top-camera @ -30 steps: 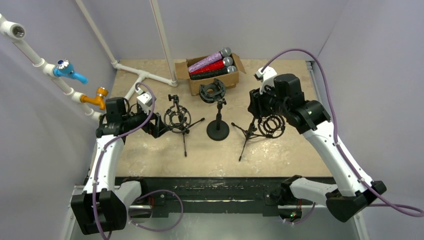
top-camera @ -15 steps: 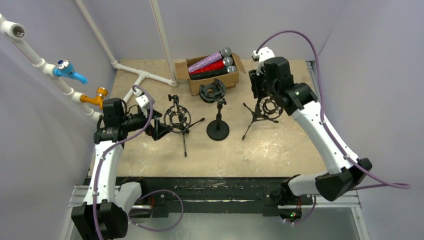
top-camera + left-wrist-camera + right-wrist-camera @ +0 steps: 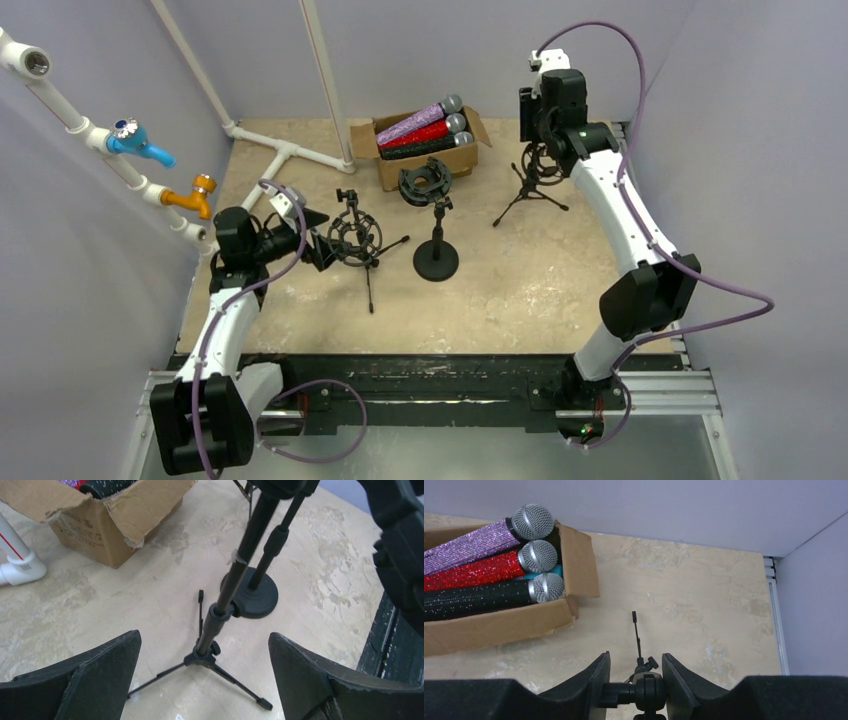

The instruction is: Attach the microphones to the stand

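Three glittery microphones lie in an open cardboard box (image 3: 470, 155): purple (image 3: 474, 542), red (image 3: 474, 573) and black (image 3: 474, 599), silver heads to the right. My right gripper (image 3: 636, 656) (image 3: 541, 135) is shut on the swivel joint (image 3: 645, 692) at the top of a small tripod stand (image 3: 530, 185) at the far right, next to the box. My left gripper (image 3: 204, 636) (image 3: 318, 242) is open, its fingers on either side of the pole of a second tripod stand (image 3: 216, 617) (image 3: 357, 238) without touching it. That stand carries a round shock mount.
A round-base stand (image 3: 437, 262) with a shock mount (image 3: 425, 185) stands mid-table; its base (image 3: 256, 598) lies just beyond the left tripod. White pipes (image 3: 285, 152) run along the far left, with blue and orange taps on the left wall. Purple walls close in behind and on both sides.
My right gripper closed on the tripod stand and carried it from mid-right to the far right, beside the box. The left gripper stayed open by its stand, shifting slightly.
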